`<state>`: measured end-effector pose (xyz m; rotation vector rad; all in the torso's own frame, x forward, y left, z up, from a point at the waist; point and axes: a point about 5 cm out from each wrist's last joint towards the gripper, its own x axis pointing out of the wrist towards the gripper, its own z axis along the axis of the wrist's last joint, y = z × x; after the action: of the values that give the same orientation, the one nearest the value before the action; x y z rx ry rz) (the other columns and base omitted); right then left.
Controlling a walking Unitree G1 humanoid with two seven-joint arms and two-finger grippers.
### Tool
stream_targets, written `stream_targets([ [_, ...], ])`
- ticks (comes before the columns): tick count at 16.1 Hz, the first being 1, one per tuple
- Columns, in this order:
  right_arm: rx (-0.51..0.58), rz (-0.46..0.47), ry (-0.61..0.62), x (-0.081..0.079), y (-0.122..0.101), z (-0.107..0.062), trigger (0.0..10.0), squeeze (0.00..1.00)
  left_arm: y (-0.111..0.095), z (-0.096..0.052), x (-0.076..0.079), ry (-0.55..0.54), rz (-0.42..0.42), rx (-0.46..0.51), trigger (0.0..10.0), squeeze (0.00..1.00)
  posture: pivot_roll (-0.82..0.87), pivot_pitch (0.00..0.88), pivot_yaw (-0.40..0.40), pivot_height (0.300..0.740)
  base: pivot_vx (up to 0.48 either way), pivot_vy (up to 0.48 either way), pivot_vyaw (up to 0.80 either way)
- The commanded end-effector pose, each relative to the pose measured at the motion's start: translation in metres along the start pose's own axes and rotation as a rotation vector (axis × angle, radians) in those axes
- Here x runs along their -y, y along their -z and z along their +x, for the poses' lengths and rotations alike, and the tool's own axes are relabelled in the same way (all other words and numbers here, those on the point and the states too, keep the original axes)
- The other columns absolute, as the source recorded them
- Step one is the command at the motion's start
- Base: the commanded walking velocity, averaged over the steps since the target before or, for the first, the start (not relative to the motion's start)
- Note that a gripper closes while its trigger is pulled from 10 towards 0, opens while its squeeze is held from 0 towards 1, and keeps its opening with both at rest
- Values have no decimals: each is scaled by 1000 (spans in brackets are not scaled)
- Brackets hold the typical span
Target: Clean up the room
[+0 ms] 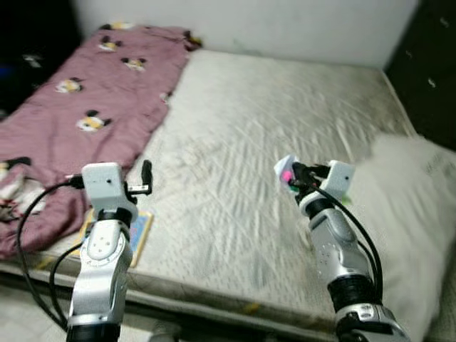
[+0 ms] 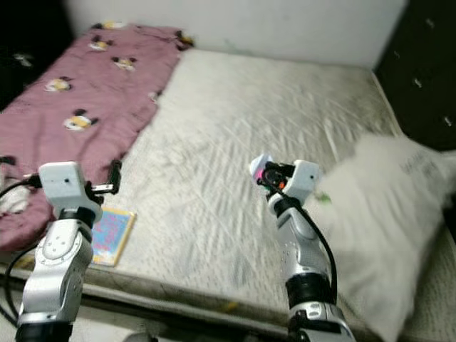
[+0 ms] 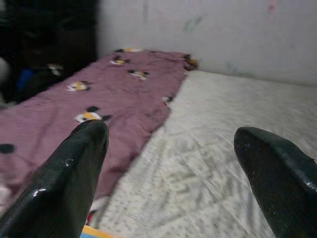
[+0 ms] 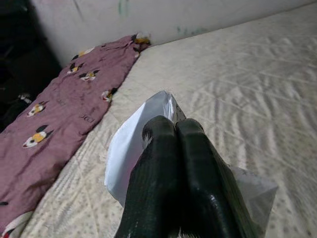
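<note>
1. A big bed (image 1: 285, 128) with a pale quilted mattress sits in front of the robot.
2. A pink blanket (image 1: 78, 121) with little cartoon mice lies along the robot's left side of the bed.
3. A fluffy white pillow (image 1: 413, 214) lies on the right side of the bed.
4. A flat, colorful picture book (image 2: 110, 235) lies near the front edge of the bed, just beside the blanket.
5. The right end effector (image 1: 293, 174) is held up over the bed, near the pillow. Its two black fingers (image 4: 173, 163) are pressed tight together, pinching a small white plastic wrapper (image 4: 133, 144).
6. The wrapper is up in the air, off the bed. A bit of pink shows on it in the head views.
7. The left end effector (image 1: 146, 178) is held up above the book, near the blanket's edge. Its two black fingers (image 3: 69, 173) are spread wide apart, with nothing between them.
</note>
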<state>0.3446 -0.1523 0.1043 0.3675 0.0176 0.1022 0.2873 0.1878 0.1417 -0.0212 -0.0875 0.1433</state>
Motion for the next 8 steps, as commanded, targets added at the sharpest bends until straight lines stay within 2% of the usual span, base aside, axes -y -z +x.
stream_targets([
  [1,-7,-14,7,0,0,-1,10000,0,4,-3,-2,-5,-5,-20,10000,0,44,0,-52,740,0,0,0],
  [6,-12,-48,63,13,-3,-9,10000,0,9,-6,4,5,-20,-47,10000,0,10,0,-49,740,0,0,0],
  [8,3,-23,80,14,-4,-13,10000,0,10,-6,5,2,-51,-57,10000,0,0,0,-47,740,0,0,0],
])
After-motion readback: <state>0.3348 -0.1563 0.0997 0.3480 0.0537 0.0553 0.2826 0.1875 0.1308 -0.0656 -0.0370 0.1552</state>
